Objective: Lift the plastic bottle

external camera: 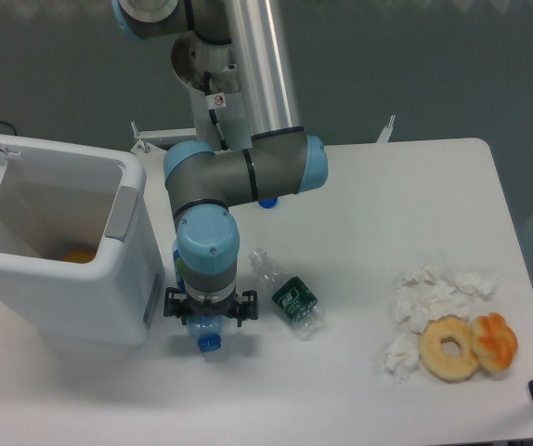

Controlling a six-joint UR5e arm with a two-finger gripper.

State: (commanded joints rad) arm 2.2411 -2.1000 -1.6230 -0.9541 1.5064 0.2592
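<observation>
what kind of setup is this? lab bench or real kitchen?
Likely a lab test bench for trash sorting: a bare white table, an open white bin beside it, and staged litter, namely a plastic bottle under the gripper, crumpled tissues and donuts.

The arm (248, 65) was a thick tube of polished silver metal, broken up by grey cylindrical joints with light blue end caps. One such cap (207, 249) was round and domed, capping the grey wrist housing just above the pincer. Another blue ring closed the end of the grey elbow section (248, 175). Black seams ran around that section. Above the elbow, a white block carried a small round red-and-white sticker (218, 100), with a thin dark cable beside it. The pincer (209, 307) was black, a short crosspiece with small blocky ends.
</observation>
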